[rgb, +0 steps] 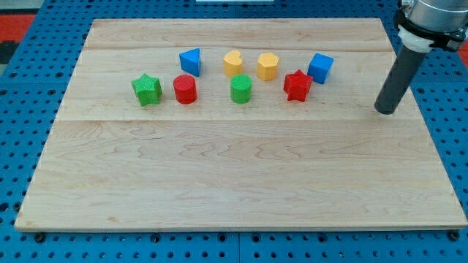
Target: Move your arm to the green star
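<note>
The green star (147, 89) lies on the wooden board (241, 183) at the left end of a row of blocks. My tip (385, 111) rests on the board at the view's right, far to the right of the green star. It stands clear of all blocks; the nearest ones are the blue cube (320, 68) and the red star (297, 85), to its left.
Between the green star and my tip lie a red cylinder (185, 89), a blue triangular block (191, 61), a yellow heart (232, 63), a green cylinder (241, 89) and a yellow hexagon (268, 66). Blue pegboard surrounds the board.
</note>
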